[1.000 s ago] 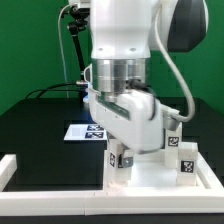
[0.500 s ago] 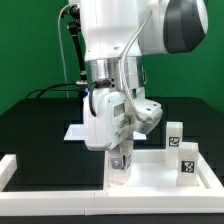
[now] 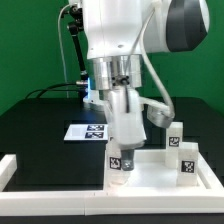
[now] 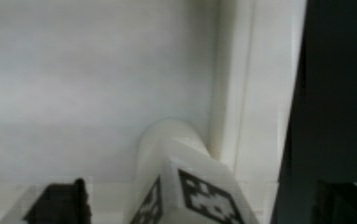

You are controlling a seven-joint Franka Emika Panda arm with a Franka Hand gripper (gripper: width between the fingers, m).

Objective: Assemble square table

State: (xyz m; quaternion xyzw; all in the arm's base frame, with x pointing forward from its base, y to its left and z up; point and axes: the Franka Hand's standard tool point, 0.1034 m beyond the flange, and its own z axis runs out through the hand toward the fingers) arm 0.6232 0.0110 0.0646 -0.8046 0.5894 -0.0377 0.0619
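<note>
Looking from the front, I see the white border rail (image 3: 50,190) low in the frame, then the square tabletop (image 3: 160,178) at lower right. My gripper (image 3: 121,163) stands over its near-left corner, jaws spread around an upright tagged leg (image 3: 121,158). Two more legs (image 3: 184,152) stand at right. Behind lies the marker board (image 3: 88,131).

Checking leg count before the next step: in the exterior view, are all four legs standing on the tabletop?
No. Only three legs show standing on the tabletop; a fourth is not visible there.
</note>
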